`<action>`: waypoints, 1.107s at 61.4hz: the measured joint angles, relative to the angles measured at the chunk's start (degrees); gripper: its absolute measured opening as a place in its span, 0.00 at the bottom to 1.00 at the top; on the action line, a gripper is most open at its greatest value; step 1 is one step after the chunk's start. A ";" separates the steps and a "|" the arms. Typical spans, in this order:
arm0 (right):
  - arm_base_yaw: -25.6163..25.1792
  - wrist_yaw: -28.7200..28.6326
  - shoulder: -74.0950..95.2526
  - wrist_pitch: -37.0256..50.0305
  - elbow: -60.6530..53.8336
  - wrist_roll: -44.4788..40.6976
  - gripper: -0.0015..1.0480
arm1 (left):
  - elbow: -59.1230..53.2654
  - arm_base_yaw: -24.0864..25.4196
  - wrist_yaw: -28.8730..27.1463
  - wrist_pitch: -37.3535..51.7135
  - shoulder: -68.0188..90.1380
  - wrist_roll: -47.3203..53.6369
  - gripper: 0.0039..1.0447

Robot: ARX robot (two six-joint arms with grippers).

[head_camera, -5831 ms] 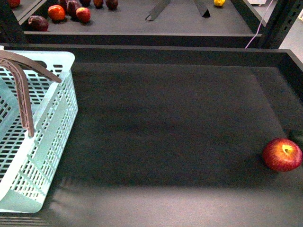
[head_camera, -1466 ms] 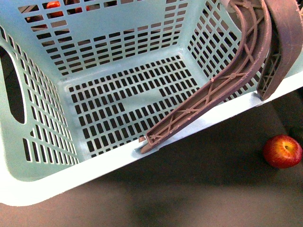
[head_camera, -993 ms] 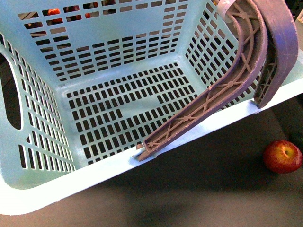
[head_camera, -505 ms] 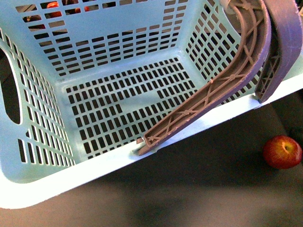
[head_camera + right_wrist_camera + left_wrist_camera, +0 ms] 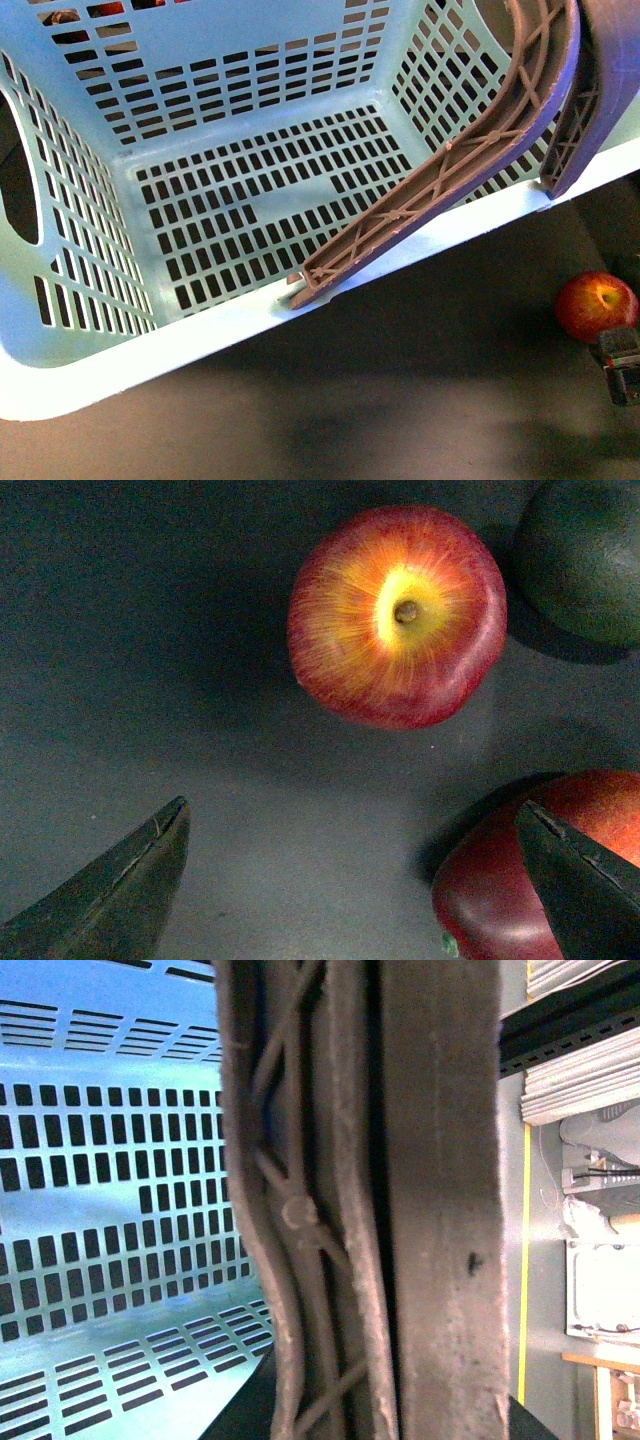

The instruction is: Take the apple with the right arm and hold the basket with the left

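The mint-blue basket (image 5: 250, 90) hangs tilted close to the front camera and fills most of that view, its brown handles (image 5: 470, 150) swung across its right side. My left gripper (image 5: 380, 1420) is shut on a brown handle (image 5: 440, 1200); only dark jaw edges show beside it. The red apple (image 5: 597, 305) with its yellow stem patch lies on the dark table at the right. In the right wrist view the apple (image 5: 397, 615) lies beyond my open, empty right gripper (image 5: 350, 880), not between its fingers. The right gripper's tip (image 5: 620, 365) shows just nearer than the apple.
A second red fruit (image 5: 490, 890) lies against my right gripper's one finger (image 5: 585, 880). A dark green round thing (image 5: 585, 560) sits beside the apple. Small fruits (image 5: 65, 15) show through the basket slots at the back. Dark table surface (image 5: 400, 400) lies below the basket.
The basket, earlier standing at the table's left, now hangs in front of the camera and has shifted slightly. My right gripper has come into the front view beside the apple.
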 joint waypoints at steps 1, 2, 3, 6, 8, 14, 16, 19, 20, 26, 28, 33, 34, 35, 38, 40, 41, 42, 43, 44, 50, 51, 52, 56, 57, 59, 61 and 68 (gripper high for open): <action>0.07 0.17 0.28 -0.02 0.28 0.07 0.92 | 0.00 0.00 0.00 0.00 0.00 0.02 0.14; 0.15 0.59 0.85 -0.13 0.85 0.17 0.92 | 0.00 0.00 0.02 0.00 0.00 0.02 0.14; 0.26 0.74 1.36 -0.35 1.42 0.31 0.92 | 0.00 0.00 0.02 0.00 0.00 0.00 0.14; 0.81 1.11 2.89 -1.05 3.37 1.14 0.92 | 0.00 0.00 0.02 0.00 0.00 0.00 0.14; 1.14 1.20 3.58 -1.49 4.42 1.46 0.92 | 0.00 0.00 0.00 0.00 0.00 0.00 0.14; 2.12 2.03 4.81 -2.93 7.41 2.97 0.92 | 0.00 0.00 0.00 0.00 0.00 0.02 0.14; 2.38 2.27 5.11 -3.32 8.15 3.43 0.92 | 0.00 0.00 0.00 0.00 0.00 0.00 0.14; 2.73 2.69 5.68 -3.74 9.31 4.22 0.92 | 0.00 0.00 0.00 0.00 0.00 0.00 0.14; 2.84 2.93 5.99 -3.76 9.73 4.44 0.92 | 0.00 0.00 0.00 0.00 0.00 0.00 0.14; 3.10 3.76 7.21 -3.87 11.19 5.16 0.92 | 0.00 0.00 0.00 0.00 0.00 0.02 0.14; 3.13 4.02 7.67 -3.96 11.63 5.44 0.92 | 0.00 0.00 0.00 0.00 0.00 0.02 0.14; 3.13 4.61 8.59 -4.00 12.48 5.86 0.92 | 0.00 0.00 0.02 0.00 0.00 0.00 0.14; 3.10 4.68 8.74 -4.02 12.61 5.95 0.92 | 0.00 0.00 0.00 0.00 0.00 0.00 0.14; 3.08 4.92 9.05 -4.04 12.92 6.12 0.92 | 0.00 0.00 0.02 0.00 0.00 0.02 0.14; 3.06 5.42 9.44 -4.04 13.33 6.34 0.92 | 0.00 0.00 0.00 0.00 0.00 0.00 0.14; 2.99 5.68 9.81 -4.09 13.79 6.58 0.92 | 0.00 0.00 0.02 0.00 0.00 0.00 0.14; 2.97 5.77 9.92 -4.15 13.94 6.78 0.92 | 0.00 0.00 0.00 0.00 0.00 0.02 0.14; 2.82 5.88 10.10 -4.24 14.25 6.97 0.92 | 0.00 0.00 0.00 0.00 0.00 0.02 0.14; 2.73 5.95 10.16 -4.31 14.40 7.10 0.92 | 0.00 0.00 0.00 0.00 0.00 0.02 0.14; 2.69 5.99 10.25 -4.37 14.56 7.23 0.92 | 0.00 0.00 0.00 0.00 0.00 0.02 0.14; 2.40 6.32 10.88 -4.87 15.65 7.63 0.92 | 0.00 0.00 0.00 0.00 0.00 0.02 0.14; 2.38 6.38 10.95 -4.92 15.78 7.67 0.92 | 0.00 0.00 0.00 0.00 0.00 0.02 0.14; 2.36 6.40 11.06 -4.94 15.89 7.72 0.92 | 0.00 0.00 0.00 0.00 0.00 0.02 0.14; 2.34 6.38 11.65 -5.31 16.59 7.89 0.92 | 0.00 0.00 0.00 0.00 0.00 0.02 0.14; 2.36 6.36 11.93 -5.46 16.85 8.00 0.92 | 0.00 0.00 0.00 0.00 0.00 0.02 0.14; 2.36 6.23 12.39 -5.73 17.27 8.28 0.92 | 0.00 0.00 0.00 0.00 0.00 0.00 0.14; 2.36 6.38 12.81 -5.99 17.64 8.50 0.92 | 0.00 0.00 0.00 0.00 0.00 0.02 0.14; 2.32 6.71 13.70 -6.64 18.82 8.94 0.92 | 0.00 0.00 0.00 0.00 0.00 0.00 0.14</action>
